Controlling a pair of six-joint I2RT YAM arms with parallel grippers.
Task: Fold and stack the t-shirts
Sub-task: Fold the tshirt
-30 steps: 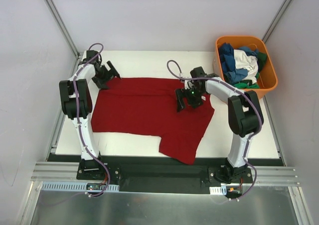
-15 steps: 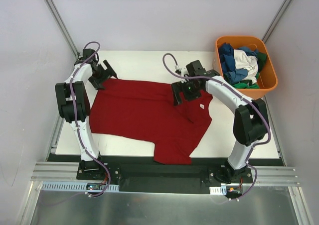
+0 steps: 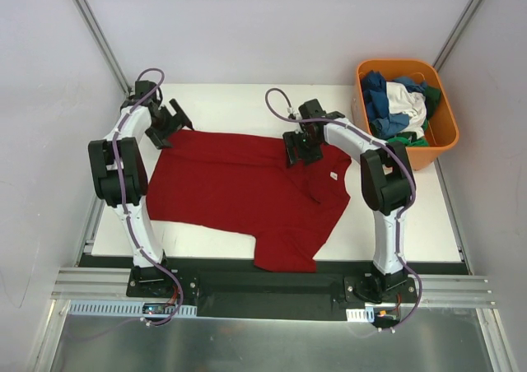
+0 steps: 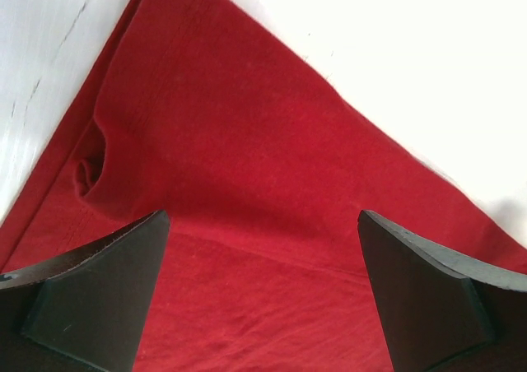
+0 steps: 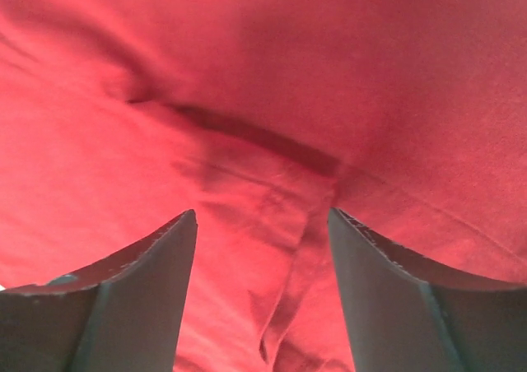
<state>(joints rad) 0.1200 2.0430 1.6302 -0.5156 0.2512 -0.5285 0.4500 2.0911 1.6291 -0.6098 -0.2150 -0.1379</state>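
A lab bench cell: white panel walls [image 3: 272, 26], aluminium rail [image 3: 90, 285], white table [image 3: 239, 100].

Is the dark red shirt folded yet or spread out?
Spread out, not folded. The dark red shirt lies wide and mostly flat across the table; only a flap by the right gripper is turned over.

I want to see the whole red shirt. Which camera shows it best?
The top view: the red shirt shows edge to edge, spread on the table. Each wrist view shows only a close patch of its red cloth.
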